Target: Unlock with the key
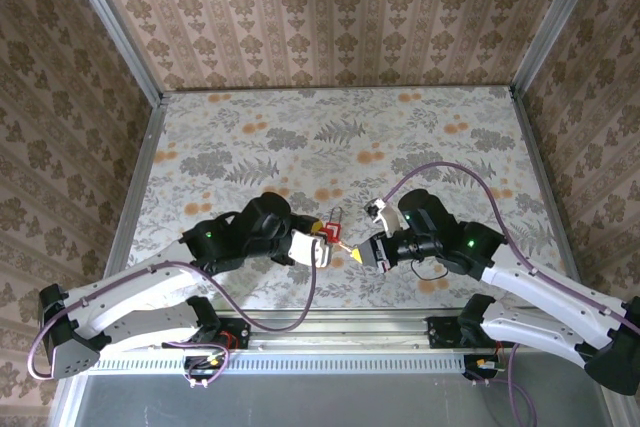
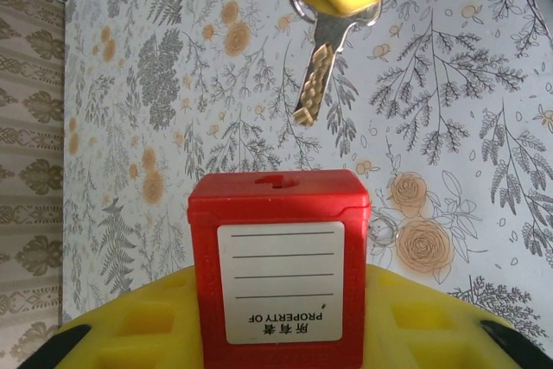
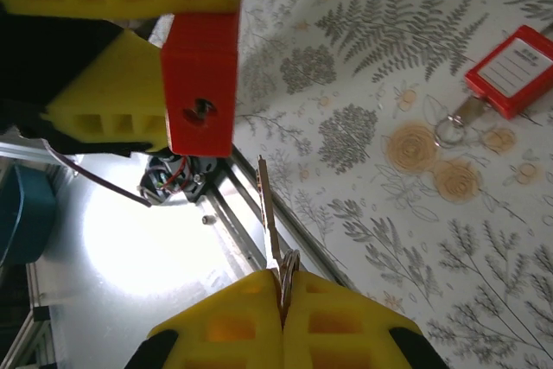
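Note:
My left gripper [image 2: 279, 321] is shut on a red padlock [image 2: 279, 265] with a white label, its keyhole [image 2: 275, 181] facing away from the wrist. The key [image 3: 270, 213], thin metal on a small ring, sticks out from my right gripper [image 3: 283, 304], which is shut on its head. In the left wrist view the key [image 2: 316, 75] hangs above the padlock, tip down, a clear gap from the keyhole. In the right wrist view the key tip sits just beside the padlock [image 3: 200, 84], off from the keyhole [image 3: 203, 110]. From above, both grippers [image 1: 318, 247] [image 1: 360, 255] meet mid-table near the front.
A second red padlock [image 3: 511, 71] with a key ring [image 3: 449, 131] lies on the floral table, just behind the grippers [image 1: 333, 217]. The table's metal front rail [image 3: 251, 239] runs in front of the key. Patterned walls [image 1: 330, 7] enclose the back and sides.

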Controlling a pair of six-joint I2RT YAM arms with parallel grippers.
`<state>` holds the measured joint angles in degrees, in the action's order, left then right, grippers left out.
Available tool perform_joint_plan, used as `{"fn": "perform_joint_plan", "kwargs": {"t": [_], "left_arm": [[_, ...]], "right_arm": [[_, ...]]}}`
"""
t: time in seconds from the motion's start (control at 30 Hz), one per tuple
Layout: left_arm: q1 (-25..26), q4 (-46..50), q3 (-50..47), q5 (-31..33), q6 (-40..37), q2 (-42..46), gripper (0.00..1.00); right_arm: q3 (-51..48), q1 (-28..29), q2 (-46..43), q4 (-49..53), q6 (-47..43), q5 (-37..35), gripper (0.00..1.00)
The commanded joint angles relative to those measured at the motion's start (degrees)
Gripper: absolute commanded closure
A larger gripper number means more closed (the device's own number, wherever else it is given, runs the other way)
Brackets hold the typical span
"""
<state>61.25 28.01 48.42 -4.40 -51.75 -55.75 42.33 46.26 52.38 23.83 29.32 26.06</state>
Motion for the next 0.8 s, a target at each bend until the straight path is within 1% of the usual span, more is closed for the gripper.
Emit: {"fn": "perform_joint_plan", "kwargs": {"t": [0.0,0.1,0.2,0.43,0.57,0.77], "left_arm": [[0.9,1.5,1.7,0.8,-1.6,0.5,1.00],[1.5,2.3,2.1,1.0,-1.9,0.0,1.00],[2.8,2.3,1.8,2.7,-2.8,-0.2,1.00],[3.3,0.8,0.9,4.2,-3.3,-0.3,1.00],[2.9,0.4,0.5,5.0,-2.6,-1.5,1.00],[0.6,-1.2,-0.9,3.8,-1.6,-1.5,1.00]], "right_arm": [[-1.5,-0.1,1.4,-7.7,1.9,4.2,1.00],[-2.0,-0.2,2.3,-9.8,2.3,4.7,1.00],[-1.7,-0.5,3.2,-10.3,2.4,5.5,1.00],[-2.0,-0.9,4.6,-12.7,3.4,7.4,1.00],[-1.7,-0.9,5.0,-12.7,3.6,7.8,1.00],[-1.7,-0.9,4.6,-11.5,3.6,7.5,1.00]]}}
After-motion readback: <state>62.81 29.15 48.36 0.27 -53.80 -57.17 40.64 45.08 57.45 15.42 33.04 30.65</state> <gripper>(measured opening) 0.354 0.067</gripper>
